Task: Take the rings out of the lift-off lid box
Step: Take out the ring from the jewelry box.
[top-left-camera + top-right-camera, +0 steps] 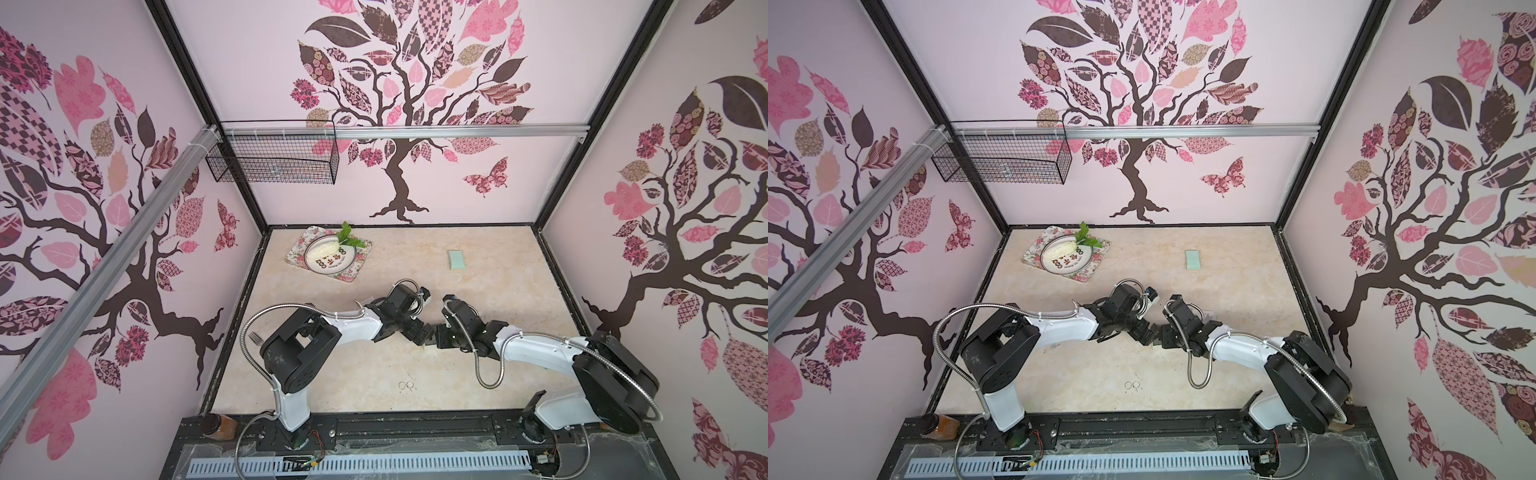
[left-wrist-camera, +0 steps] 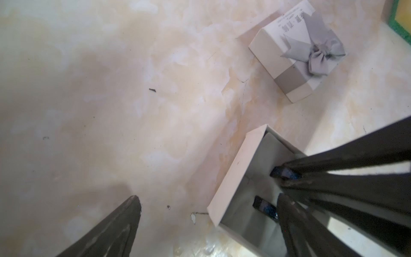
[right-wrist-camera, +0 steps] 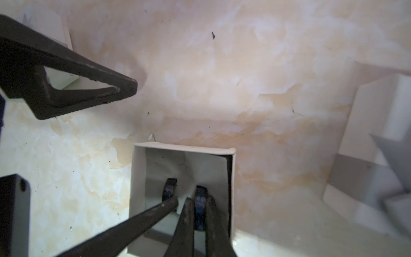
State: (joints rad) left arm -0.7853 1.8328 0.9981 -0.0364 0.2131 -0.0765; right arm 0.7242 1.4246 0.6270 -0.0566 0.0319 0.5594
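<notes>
In both top views, two silver rings [image 1: 406,385] lie side by side on the table [image 1: 332,374] near its front edge. The box cannot be seen there. Bare table lies all round those rings, so there is ample room to set more down.

Left wrist view: the box [image 2: 235,169] stands open with its lid [image 2: 295,51] lying apart. The left gripper [image 2: 209,198] is spread wide, one finger inside the box and one outside.

Right wrist view: the right gripper [image 3: 199,200] pinches a black ring [image 3: 201,191] across its band, low in the box. A second black ring [image 3: 170,189] stands just beside it. The ring looks hard, smooth and light, so it may slip or twist out. The card walls crowd the fingers, so a straight lift seems best, and the light box may tip.
</notes>
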